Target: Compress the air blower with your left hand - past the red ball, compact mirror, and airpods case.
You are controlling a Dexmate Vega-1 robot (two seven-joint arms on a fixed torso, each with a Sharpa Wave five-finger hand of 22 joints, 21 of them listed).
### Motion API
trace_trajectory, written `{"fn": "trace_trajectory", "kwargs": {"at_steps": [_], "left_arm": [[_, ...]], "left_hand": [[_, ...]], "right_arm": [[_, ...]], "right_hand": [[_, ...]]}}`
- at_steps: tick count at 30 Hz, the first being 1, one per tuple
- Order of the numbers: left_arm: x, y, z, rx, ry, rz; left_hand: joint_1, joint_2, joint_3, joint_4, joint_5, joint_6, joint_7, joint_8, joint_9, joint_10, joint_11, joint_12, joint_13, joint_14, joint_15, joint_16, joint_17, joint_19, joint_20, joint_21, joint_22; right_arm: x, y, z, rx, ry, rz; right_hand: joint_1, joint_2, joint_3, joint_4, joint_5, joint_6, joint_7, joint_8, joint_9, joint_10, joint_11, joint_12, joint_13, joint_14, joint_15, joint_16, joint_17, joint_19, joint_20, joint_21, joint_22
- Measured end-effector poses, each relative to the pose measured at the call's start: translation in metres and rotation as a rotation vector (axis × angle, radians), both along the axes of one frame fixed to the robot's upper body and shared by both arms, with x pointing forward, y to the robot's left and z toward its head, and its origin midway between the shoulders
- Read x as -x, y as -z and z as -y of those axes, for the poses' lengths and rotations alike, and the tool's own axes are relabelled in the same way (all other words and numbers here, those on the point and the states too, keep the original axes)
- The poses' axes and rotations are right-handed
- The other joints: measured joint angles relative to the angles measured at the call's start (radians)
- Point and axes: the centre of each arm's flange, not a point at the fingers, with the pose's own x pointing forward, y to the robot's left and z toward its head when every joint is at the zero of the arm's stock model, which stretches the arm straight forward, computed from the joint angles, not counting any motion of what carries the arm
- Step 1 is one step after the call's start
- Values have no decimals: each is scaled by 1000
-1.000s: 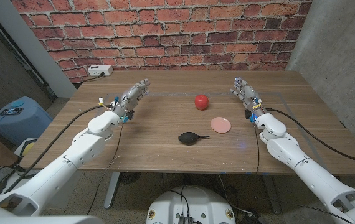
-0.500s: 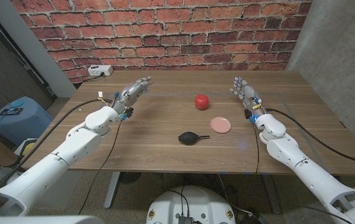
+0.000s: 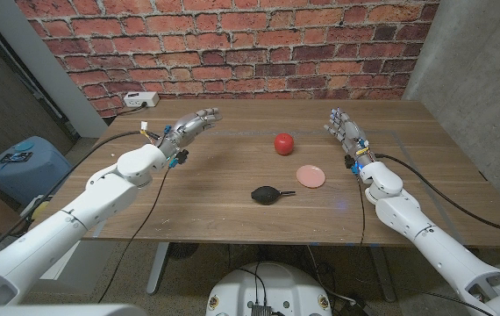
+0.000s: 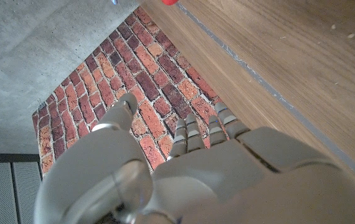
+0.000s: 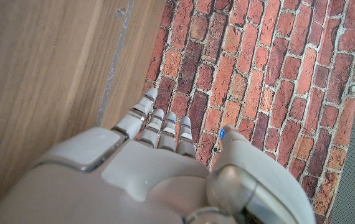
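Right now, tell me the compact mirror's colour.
Pink compact mirror, clearest in the head view.

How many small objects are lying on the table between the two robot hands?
3: red ball farthest back, pink compact mirror to its right and nearer, black air blower nearest. No airpods case is visible.

Wooden table — red ball, pink compact mirror, black air blower
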Motion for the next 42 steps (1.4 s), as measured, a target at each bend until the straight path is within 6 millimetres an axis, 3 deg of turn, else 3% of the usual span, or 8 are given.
{"fn": "trace_trajectory", "kwargs": {"at_steps": [19, 29, 42], "left_arm": [[16, -16, 24, -222, -29, 9], [29, -25, 36, -294, -12, 5], [46, -28, 48, -394, -14, -13]], "left_hand": [[64, -50, -4, -4, 8, -1, 2, 0, 5, 8, 3, 4, 16, 11, 26, 0, 0, 18, 40, -19, 0], [94, -80, -11, -6, 8, 11, 35, 5, 5, 11, 36, 7, 32, 16, 38, 0, 5, 28, 42, -30, 4], [117, -82, -17, 0, 8, 29, 53, 14, 10, 20, 37, 23, 51, 22, 50, 0, 5, 33, 48, -37, 4]], "right_arm": [[-1, 2, -3, -20, 8, 9], [1, 2, -2, -29, 13, 15], [7, 2, 3, -34, 23, 26]], "right_hand": [[0, 0, 3, -3, -4, 0, 0, 0, 0, 0, 0, 0, 0, 0, 0, 0, 0, 0, 0, 0, 0], [0, 0, 7, -7, -4, 0, 0, 0, 0, 0, 0, 0, 0, 0, 0, 0, 0, 0, 0, 0, 0], [0, 0, 11, -11, -4, 0, 0, 0, 0, 0, 0, 0, -1, 0, 0, 0, 0, 0, 0, 0, 0]]}}
